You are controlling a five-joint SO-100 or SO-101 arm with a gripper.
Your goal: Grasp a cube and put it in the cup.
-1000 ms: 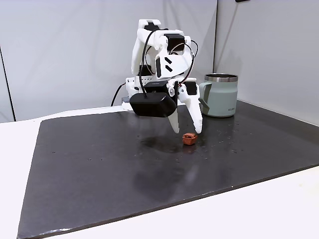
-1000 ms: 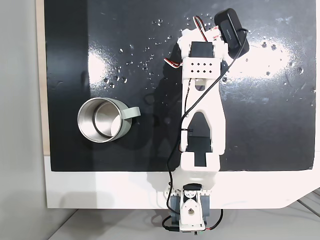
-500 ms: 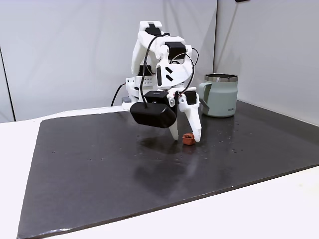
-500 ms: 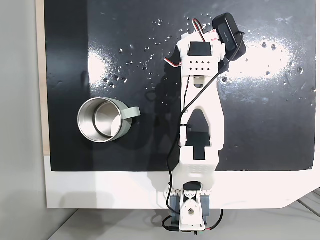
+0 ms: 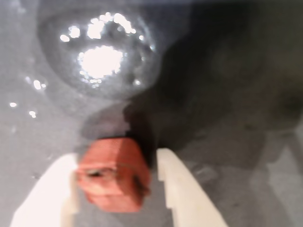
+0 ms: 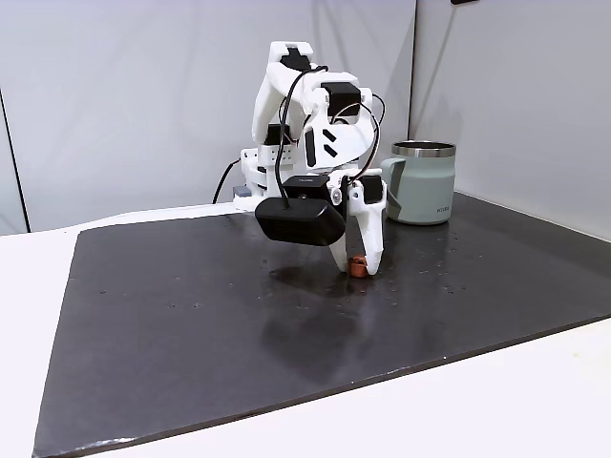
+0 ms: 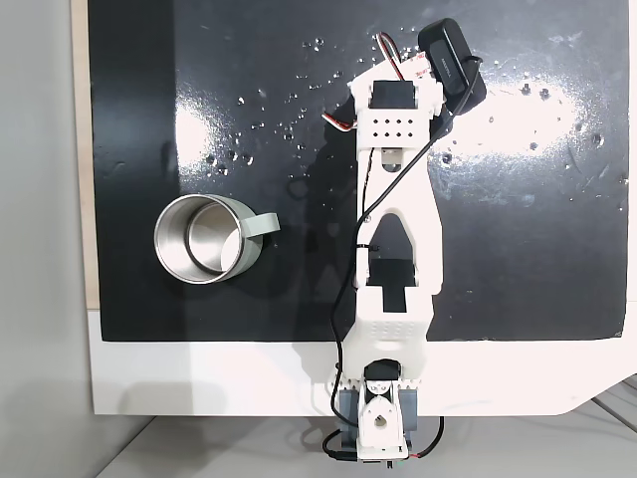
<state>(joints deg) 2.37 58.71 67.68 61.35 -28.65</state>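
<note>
Lab-like robot test bench, black mat [image 6: 191, 324] on white table [image 6: 29, 286], plain grey wall panels [image 6: 143, 95]

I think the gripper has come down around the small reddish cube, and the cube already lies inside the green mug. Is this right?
Not quite. The cube is not in the mug; it sits on the dark mat between the fingers of the gripper, as the wrist view shows. The gripper is indeed down around it.

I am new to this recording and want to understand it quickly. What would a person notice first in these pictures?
First comes the white arm bending down over the dark mat, its gripper lowered around a small reddish-brown cube; in the wrist view the cube sits between the two white fingers. Next is the grey-green mug, standing upright at the mat's far side beside the arm.
</note>
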